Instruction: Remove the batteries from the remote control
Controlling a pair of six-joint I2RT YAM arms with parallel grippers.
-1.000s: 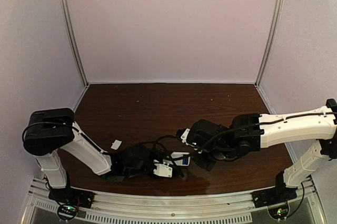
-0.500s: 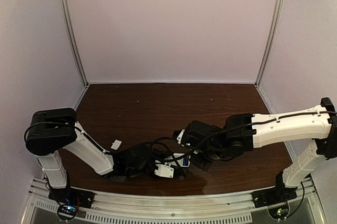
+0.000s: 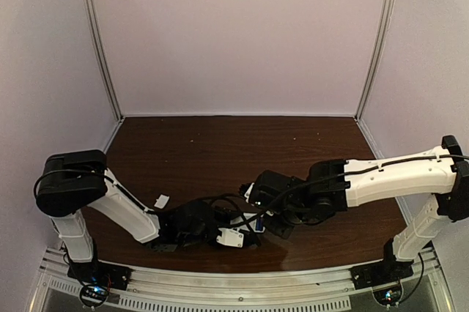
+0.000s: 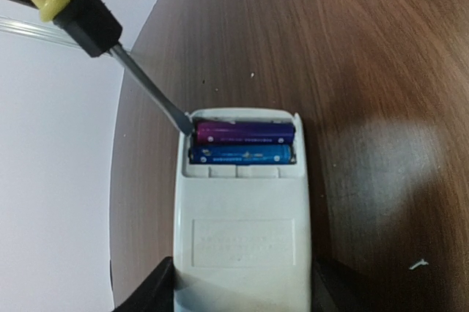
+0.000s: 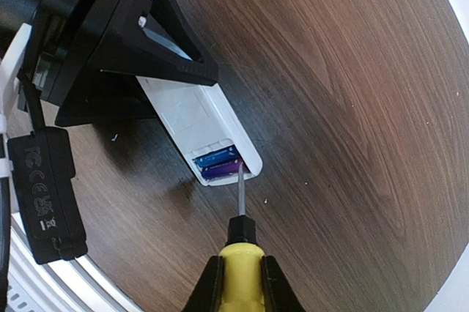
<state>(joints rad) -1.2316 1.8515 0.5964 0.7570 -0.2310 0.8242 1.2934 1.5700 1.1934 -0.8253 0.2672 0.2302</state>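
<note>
The white remote control lies back-up on the brown table, its battery bay uncovered at the far end. My left gripper is shut on the remote's near end, one black finger on each long side. Two batteries lie side by side in the bay, a purple one at the end and a blue one behind it. My right gripper is shut on the yellow handle of a screwdriver. Its blade tip touches the left end of the purple battery at the bay's corner.
A small white cover piece lies on the table to the right of my left forearm. Both arms meet low at the table's near middle. The white side walls stand well away from the remote.
My right arm has barely moved, keeping the screwdriver tip at the battery bay. The left arm and the remote have stayed put.
</note>
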